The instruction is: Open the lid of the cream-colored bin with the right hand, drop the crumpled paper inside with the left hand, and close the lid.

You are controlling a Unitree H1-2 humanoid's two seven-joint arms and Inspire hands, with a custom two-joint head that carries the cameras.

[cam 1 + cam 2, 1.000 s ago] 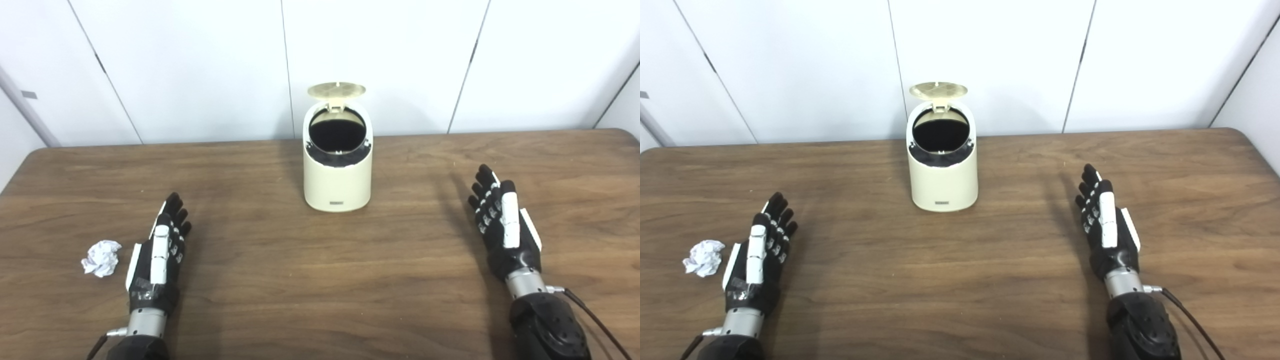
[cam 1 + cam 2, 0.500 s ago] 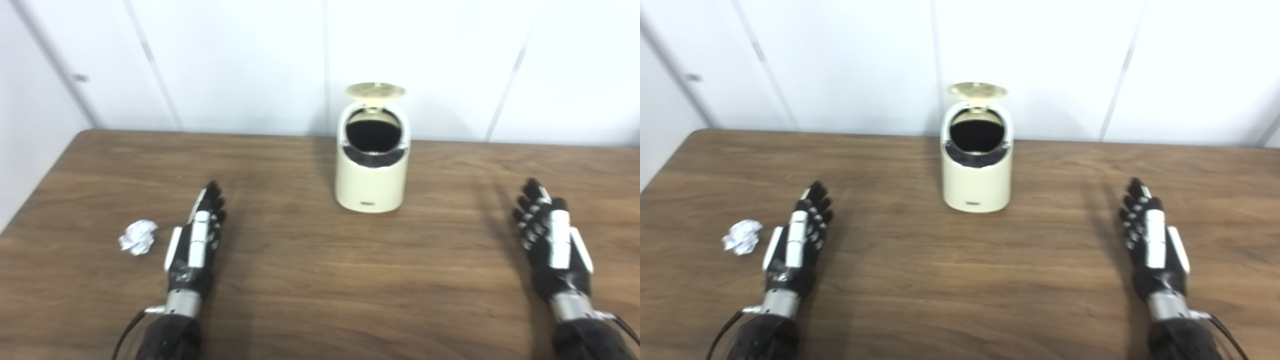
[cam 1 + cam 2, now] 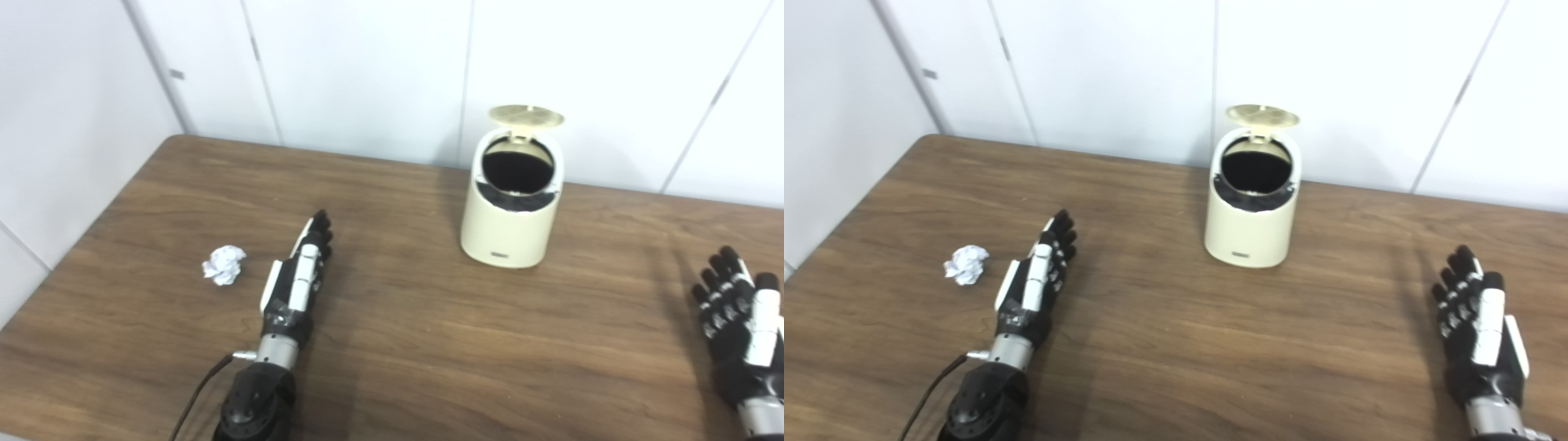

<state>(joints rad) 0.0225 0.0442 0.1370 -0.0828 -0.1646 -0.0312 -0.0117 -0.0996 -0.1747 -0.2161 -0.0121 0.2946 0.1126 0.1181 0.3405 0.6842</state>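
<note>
The cream-colored bin [image 3: 509,226] stands near the table's back edge. Its round lid [image 3: 526,116] is flipped up and the dark inside shows. The crumpled white paper [image 3: 224,264] lies on the table at the left. My left hand [image 3: 299,282] is open and empty, fingers straight, just right of the paper and apart from it. My right hand [image 3: 738,321] is open and empty at the far right, well away from the bin. The same scene shows in the right eye view, with the bin [image 3: 1252,229] and the paper [image 3: 966,264].
The brown wooden table [image 3: 404,331] has its left edge and rounded back-left corner in view. White wall panels stand right behind the bin. A black cable [image 3: 195,398] runs from my left wrist to the bottom edge.
The camera has turned to the left, so the whole picture has shifted right. Both hands, the bin and the paper keep their places on the table.
</note>
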